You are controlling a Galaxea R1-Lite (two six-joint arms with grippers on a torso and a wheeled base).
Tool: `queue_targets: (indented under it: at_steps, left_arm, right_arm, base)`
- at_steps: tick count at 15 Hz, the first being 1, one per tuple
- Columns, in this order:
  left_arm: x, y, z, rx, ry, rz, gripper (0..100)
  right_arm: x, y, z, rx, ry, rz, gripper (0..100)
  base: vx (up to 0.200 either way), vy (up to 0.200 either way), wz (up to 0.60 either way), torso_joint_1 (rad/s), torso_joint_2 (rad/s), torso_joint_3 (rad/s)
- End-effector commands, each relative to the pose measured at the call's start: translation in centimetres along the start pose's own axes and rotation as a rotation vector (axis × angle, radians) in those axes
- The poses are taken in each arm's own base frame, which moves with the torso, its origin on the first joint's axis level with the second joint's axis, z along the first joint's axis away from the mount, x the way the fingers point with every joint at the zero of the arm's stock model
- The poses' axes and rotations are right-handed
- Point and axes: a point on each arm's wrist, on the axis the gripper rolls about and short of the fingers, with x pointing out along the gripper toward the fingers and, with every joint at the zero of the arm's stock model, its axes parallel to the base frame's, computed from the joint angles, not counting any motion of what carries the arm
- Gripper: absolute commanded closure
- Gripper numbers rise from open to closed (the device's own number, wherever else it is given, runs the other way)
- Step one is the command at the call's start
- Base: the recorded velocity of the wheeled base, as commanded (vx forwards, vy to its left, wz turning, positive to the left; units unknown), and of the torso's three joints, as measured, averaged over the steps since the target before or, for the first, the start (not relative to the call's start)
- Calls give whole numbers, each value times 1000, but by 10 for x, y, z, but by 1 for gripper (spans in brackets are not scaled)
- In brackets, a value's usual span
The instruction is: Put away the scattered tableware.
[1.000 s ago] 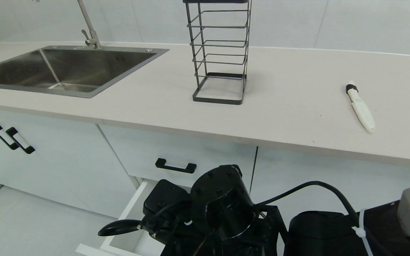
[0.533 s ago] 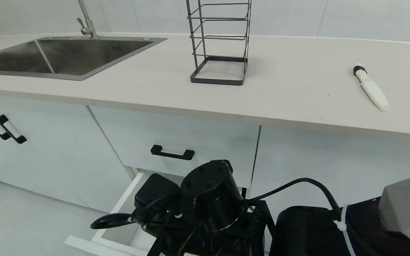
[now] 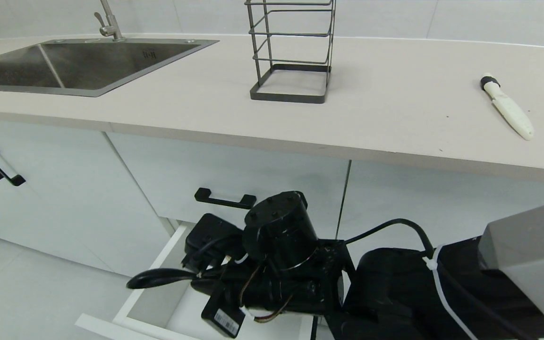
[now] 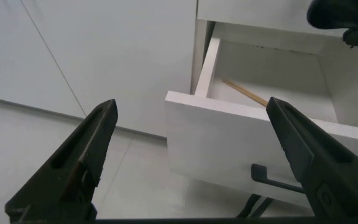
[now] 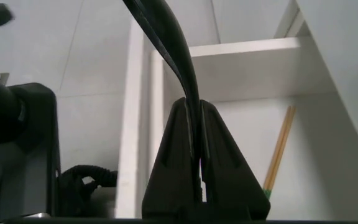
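I can read no word or number anywhere. The brushed stainless steel sink set in the pale countertop has a small dark mark stamped on its back inner wall, too fine for me to make out. A white barcode sticker sits on the flat black block just beside my right gripper, its bars and digits too small to tell apart.

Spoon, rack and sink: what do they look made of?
Spoon: probably black plastic, glossy, going by the smooth highlight on its bowl.
Rack: thin metal wire with what looks like a matte dark coating.
Sink: stainless steel with a brushed finish and soft grey reflections.
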Motion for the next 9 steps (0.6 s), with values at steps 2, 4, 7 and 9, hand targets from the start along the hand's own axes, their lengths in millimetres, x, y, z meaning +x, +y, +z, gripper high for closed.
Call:
queue_targets:
  at_steps: [2,4,7,9]
  left_arm:
    - [0,0,0,0,0,1,0]
    - [0,0,0,0,0,1,0]
    - [0,0,0,0,0,1,0]
    - [0,0,0,0,0,1,0]
  right_arm:
    - [-7,-7,7,3,-3,-49,100]
    - [14,6,-1,5,7,-78,100]
    - [24,10,-12,11,80,-121,100]
    - [37,10,-23,28,107,-154,100]
  base:
    - [0,0,0,0,0,0]
    - [0,0,0,0,0,0]
    - [0,0,0,0,0,0]
    - [0,0,0,0,0,0]
